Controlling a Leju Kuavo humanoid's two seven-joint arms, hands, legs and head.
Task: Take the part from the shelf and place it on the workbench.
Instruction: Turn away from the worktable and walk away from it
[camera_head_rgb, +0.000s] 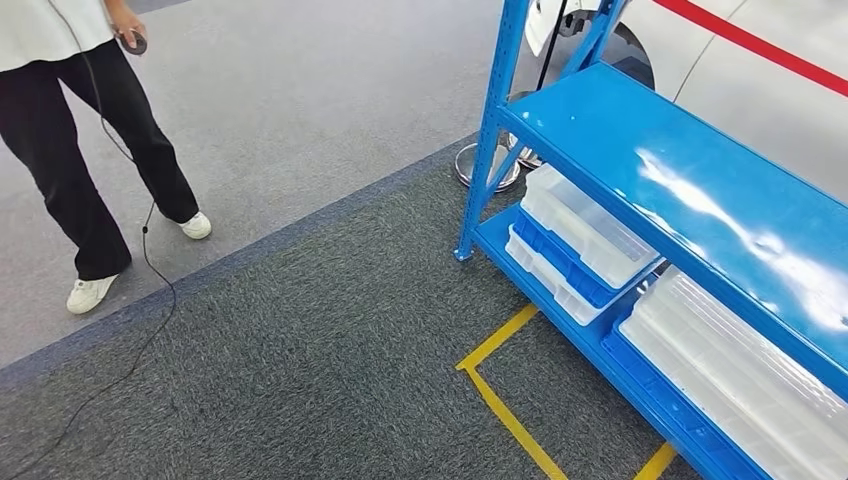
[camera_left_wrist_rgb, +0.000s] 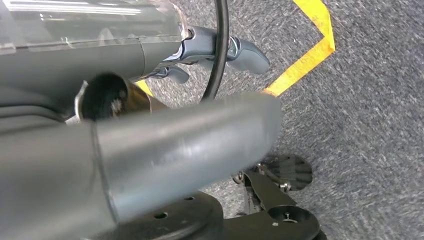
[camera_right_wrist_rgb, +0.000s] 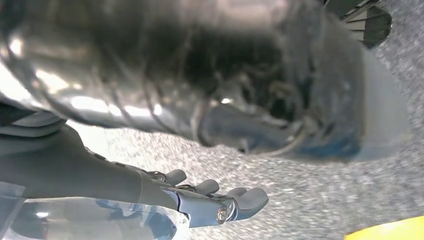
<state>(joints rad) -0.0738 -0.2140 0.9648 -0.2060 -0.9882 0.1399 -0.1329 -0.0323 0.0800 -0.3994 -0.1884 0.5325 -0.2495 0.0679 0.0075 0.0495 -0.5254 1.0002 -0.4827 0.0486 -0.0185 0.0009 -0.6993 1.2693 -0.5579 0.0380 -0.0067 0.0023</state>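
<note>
Clearly both the left robot hand (camera_left_wrist_rgb: 220, 55) and right robot hand (camera_right_wrist_rgb: 210, 200) held the metal part between them, so backing squarely away from the blue shelf (camera_head_rgb: 690, 170) seemed wise first.

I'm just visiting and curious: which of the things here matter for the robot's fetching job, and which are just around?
For the job:
blue shelf
clear bins on its lower level; contents hidden
left hand and right hand, both holding the metal part

Just around:
yellow floor tape
person holding a corded device
white car
</note>
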